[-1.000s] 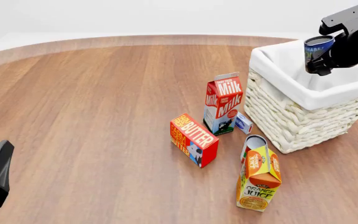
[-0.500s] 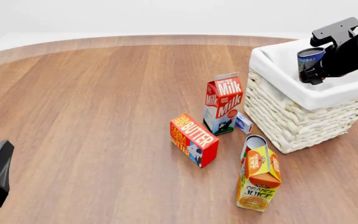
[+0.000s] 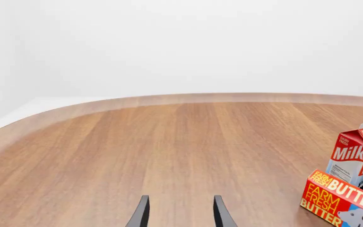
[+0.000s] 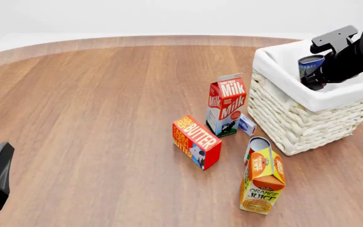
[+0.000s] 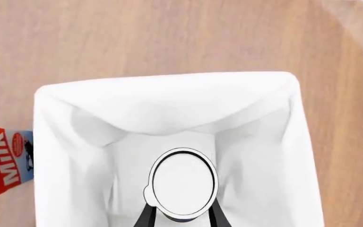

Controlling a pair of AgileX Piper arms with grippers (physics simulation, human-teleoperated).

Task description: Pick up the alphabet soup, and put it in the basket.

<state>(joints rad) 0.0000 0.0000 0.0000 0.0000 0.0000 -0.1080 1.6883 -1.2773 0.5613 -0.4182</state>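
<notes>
The right gripper (image 4: 313, 71) hangs over the basket (image 4: 307, 123), its dark fingers clamped on the alphabet soup (image 4: 309, 65) — a small cylinder with a dark blue label. The can sits partly down inside the basket's open mouth, just below the level of the folded rim. In the right wrist view its round silver-white lid (image 5: 183, 182) faces the camera, framed by the smooth white cloth lining; whether the can touches the bottom I cannot tell.

The basket is square, its walls thick cream wicker in chunky woven rows. Just beside it on the glossy wood-grain table (image 4: 93, 118) stands a gabled red milk carton (image 4: 226, 104), with a boxy butter pack (image 4: 196, 141) and an orange juice carton (image 4: 263, 179) nearer.

The left gripper (image 3: 178, 215) sits well apart — its thin fingers spread, grasping nothing.
</notes>
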